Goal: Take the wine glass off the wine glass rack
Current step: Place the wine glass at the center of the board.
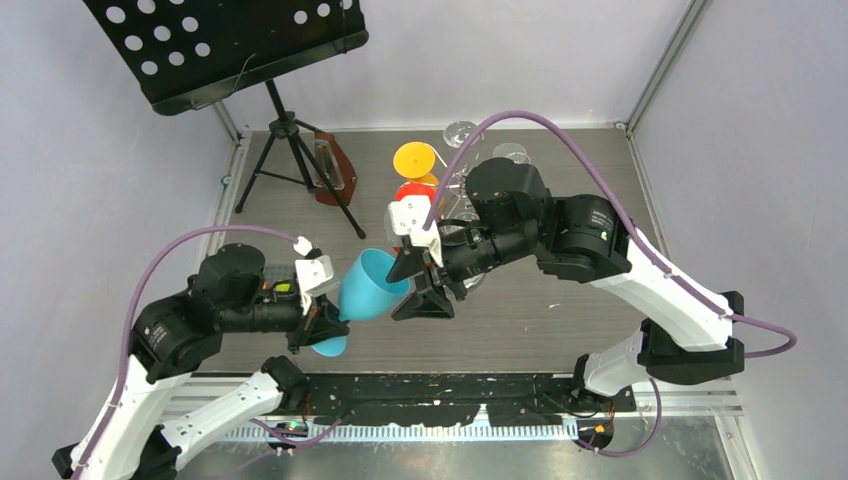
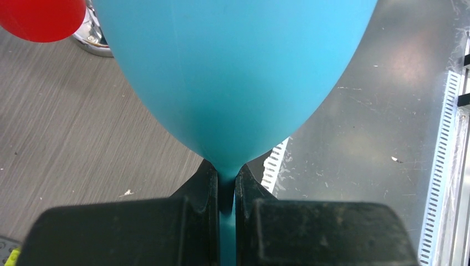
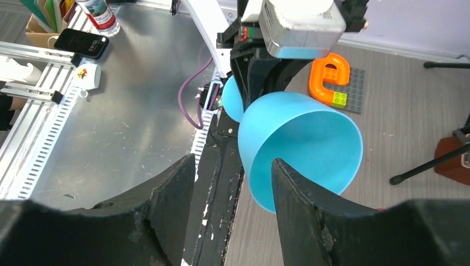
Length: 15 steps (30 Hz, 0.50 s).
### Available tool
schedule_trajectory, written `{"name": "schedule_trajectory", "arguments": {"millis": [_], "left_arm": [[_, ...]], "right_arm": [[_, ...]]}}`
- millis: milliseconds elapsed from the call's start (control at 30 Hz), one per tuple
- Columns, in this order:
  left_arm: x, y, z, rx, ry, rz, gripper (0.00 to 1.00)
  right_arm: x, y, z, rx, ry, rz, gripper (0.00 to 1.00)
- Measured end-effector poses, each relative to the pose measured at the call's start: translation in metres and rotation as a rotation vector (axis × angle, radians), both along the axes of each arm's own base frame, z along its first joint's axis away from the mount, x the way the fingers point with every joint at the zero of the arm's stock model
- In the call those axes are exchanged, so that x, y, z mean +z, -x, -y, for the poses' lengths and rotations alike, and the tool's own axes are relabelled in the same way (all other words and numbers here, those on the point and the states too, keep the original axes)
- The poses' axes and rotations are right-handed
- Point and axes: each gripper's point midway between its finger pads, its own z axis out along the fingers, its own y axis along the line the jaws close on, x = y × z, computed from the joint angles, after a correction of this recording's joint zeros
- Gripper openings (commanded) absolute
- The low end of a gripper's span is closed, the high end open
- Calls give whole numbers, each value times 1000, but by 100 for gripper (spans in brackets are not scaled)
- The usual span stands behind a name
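Pale lilac walls [image 1: 80, 180] box in a grey wood-grain table [image 1: 560, 300], with a bare metal strip along the near edge where the two arms are bolted. Biggest thing on there is the black music stand [image 1: 230, 45] in the far left corner, perforated tray up top and tripod legs splayed on the table. The wine glass rack [image 2: 93, 40] sits mid-table towards the back. From above it's mostly hidden behind the right arm, though the left wrist view catches its shiny round base. A yellow glass [image 1: 414, 158], a red glass [image 1: 415, 190] and a couple of clear glasses [image 1: 460, 132] are bunched at the rack. The blue wine glass [image 1: 370, 285] is already off it, tipped over on its side above the near part of the table. The left gripper [image 2: 224, 177] is clamped tight on its stem just under the bowl. The right gripper [image 3: 233, 166] has its jaws spread with nothing in them, and the blue bowl's open rim sits right in front of them. Small stuff: an orange brick piece [image 3: 330, 77] on a grey plate, and a phone [image 3: 77, 41] out on the metal bench
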Motion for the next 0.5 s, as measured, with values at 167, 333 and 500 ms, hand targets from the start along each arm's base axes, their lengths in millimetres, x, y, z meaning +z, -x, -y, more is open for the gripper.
{"name": "schedule_trajectory", "arguments": {"millis": [167,333,500], "left_arm": [[0,4,-3,-2,5,13,0],[2,6,-5,-5,12,20,0],[0,6,-5,-6,9,17,0]], "right_arm": [[-18,0,-6,4,37,-33,55],[-30,1,-12,14,55,-64,48],[-34,3,-18,31,43,-86,32]]}}
